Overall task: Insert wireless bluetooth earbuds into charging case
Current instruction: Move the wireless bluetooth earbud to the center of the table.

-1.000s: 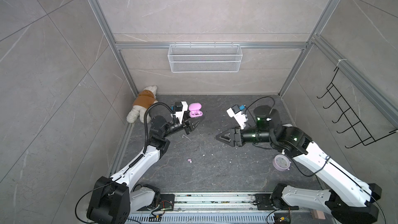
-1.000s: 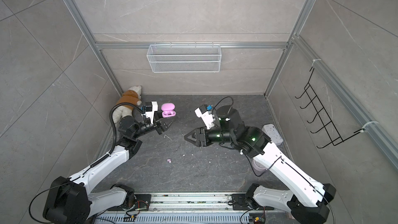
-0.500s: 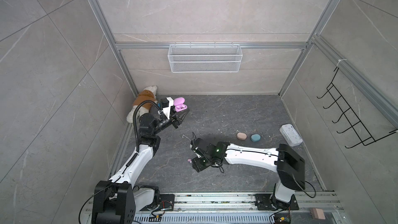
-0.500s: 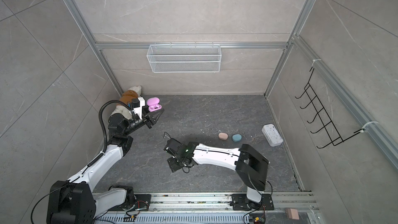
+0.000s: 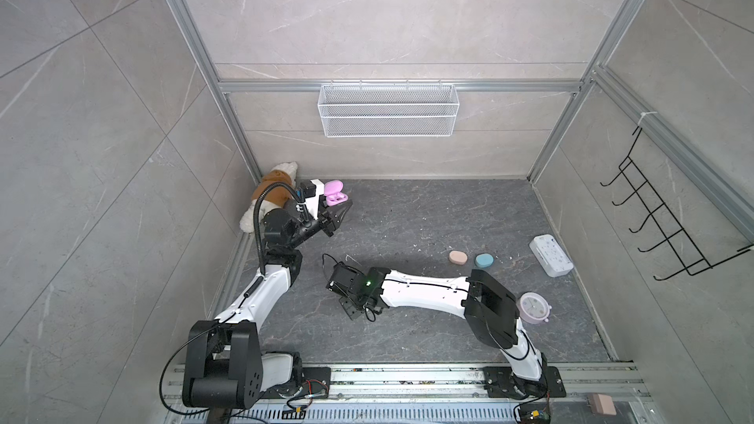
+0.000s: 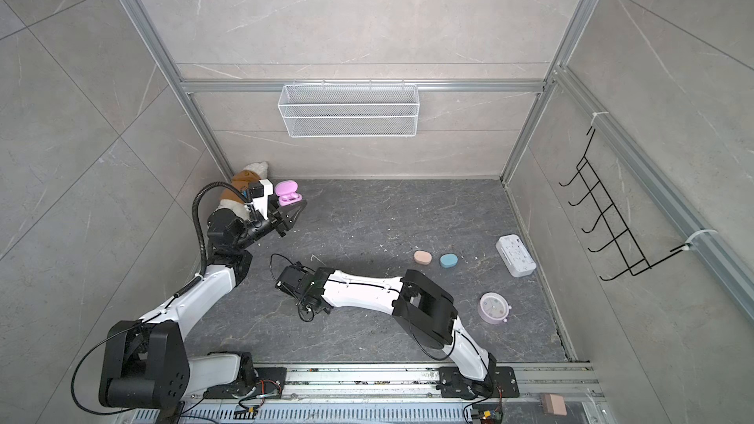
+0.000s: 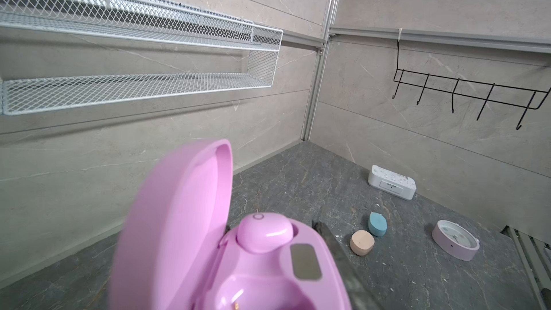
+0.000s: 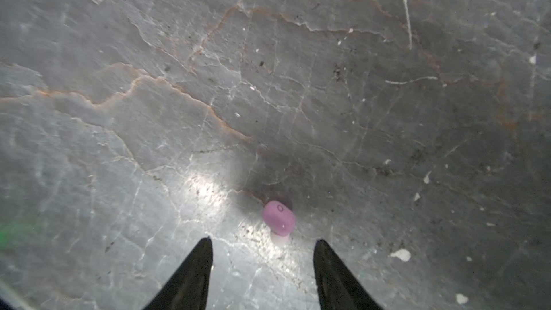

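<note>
**Loose lilac earbud on the floor, its case held aloft**

A lilac earbud (image 8: 278,219) lies by itself on the dark stone floor (image 8: 298,84), among white crumbs. It sits just ahead of the right gripper (image 8: 264,244). That gripper's two black fingertips (image 8: 205,249) stand apart with bare floor between them, touching nothing and holding nothing. The bud is nearer the line of one tip than the other.

In both top views the right arm reaches low across the floor toward the left arm's side, and its wrist covers the bud.

The lilac charging case (image 7: 238,263) is clamped in the left gripper (image 5: 342,210), which is closed tight on it. The case is raised near the back left corner (image 6: 287,196), with its lid swung open. A second earbud (image 7: 265,231) is seated in one well, and the neighbouring well shows hollow.

A plush toy (image 5: 271,195) lies behind that gripper, against the wall. Well apart on the right side, a peach case (image 5: 458,257) and a blue case (image 5: 484,261) lie side by side, both shut. Nearby are a white boxy device (image 5: 551,255) and a lilac alarm clock (image 5: 532,307).
</note>
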